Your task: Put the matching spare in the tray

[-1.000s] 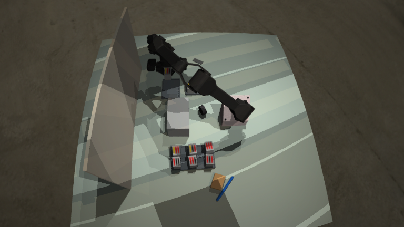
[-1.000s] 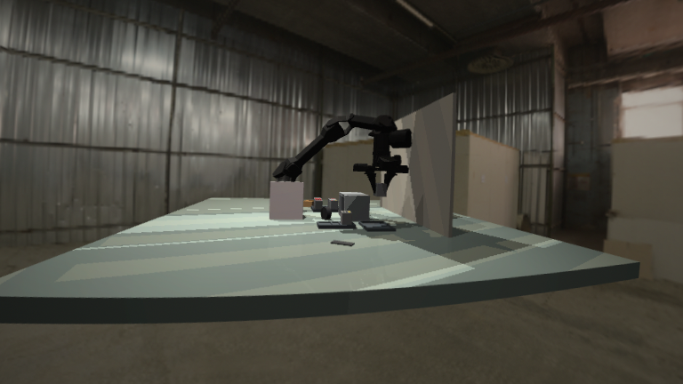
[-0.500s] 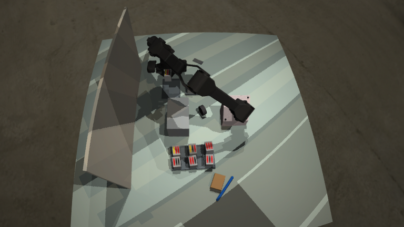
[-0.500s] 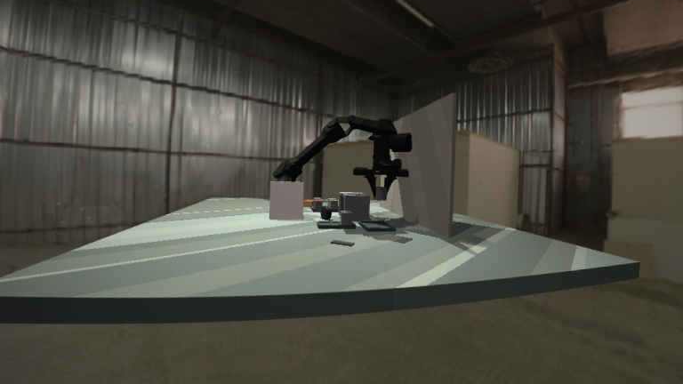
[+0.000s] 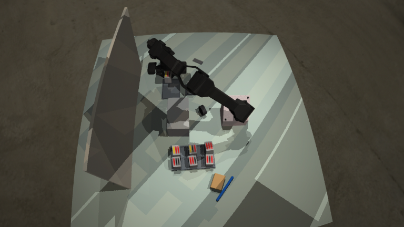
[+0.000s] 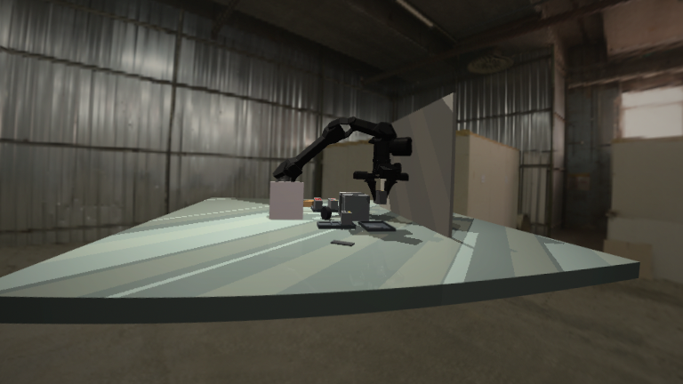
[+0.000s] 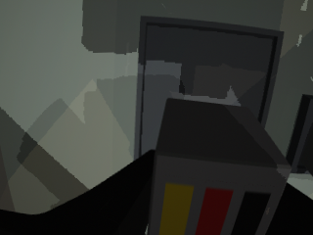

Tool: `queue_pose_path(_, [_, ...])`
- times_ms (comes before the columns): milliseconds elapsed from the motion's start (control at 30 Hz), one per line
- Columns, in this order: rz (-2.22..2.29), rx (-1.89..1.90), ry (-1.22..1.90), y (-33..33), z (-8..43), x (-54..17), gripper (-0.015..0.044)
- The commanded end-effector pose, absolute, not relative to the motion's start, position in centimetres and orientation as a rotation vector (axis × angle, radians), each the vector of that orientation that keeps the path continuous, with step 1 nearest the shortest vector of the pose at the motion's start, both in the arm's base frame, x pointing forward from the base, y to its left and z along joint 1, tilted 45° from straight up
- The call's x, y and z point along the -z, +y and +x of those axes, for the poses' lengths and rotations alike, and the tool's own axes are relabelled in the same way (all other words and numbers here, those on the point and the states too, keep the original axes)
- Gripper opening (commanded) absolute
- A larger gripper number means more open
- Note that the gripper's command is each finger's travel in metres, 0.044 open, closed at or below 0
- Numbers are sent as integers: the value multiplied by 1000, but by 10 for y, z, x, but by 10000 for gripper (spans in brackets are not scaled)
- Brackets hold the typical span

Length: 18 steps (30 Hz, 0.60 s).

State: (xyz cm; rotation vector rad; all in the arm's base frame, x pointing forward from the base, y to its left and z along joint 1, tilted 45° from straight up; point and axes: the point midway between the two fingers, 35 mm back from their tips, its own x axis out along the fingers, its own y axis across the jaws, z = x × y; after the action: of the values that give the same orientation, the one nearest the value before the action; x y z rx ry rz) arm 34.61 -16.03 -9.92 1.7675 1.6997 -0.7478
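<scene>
My gripper [image 5: 167, 75] [image 6: 381, 196] is shut on a grey block and holds it up in the air. The grey block [image 7: 220, 168] shows yellow, red and black stripes on its face in the wrist view. The shallow dark tray [image 5: 164, 94] [image 6: 381, 229] [image 7: 139, 98] lies below and beyond it, with nothing seen inside; the block hides its near corner in the wrist view. Several striped spares [image 5: 192, 160] [image 5: 209, 159] sit in a dark rack [image 5: 193, 168]. A large grey box [image 5: 178, 110] [image 6: 356, 206] stands between tray and rack; no code shows on its visible faces.
A small block [image 6: 346, 217] stands on a dark base [image 6: 334, 226] beside the tray. A tall panel [image 5: 114, 99] [image 6: 428, 168] rises near the gripper. A black round part [image 5: 202, 110], an orange block [image 5: 218, 181], a blue rod [image 5: 224, 188] and a flat grey piece [image 5: 198, 61] lie around.
</scene>
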Motion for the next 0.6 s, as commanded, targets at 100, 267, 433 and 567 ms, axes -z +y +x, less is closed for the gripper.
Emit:
queue_pose_path(100, [1775,747,1697,-155,347,104,0])
queue_pose_path(267, [1775,747,1697,-152,347,107,0])
queue_pose_path(433, [1776,746,1697,-149,347,110,0])
queue_pose_path(567, [1776,746,1697,-147,347,113,0])
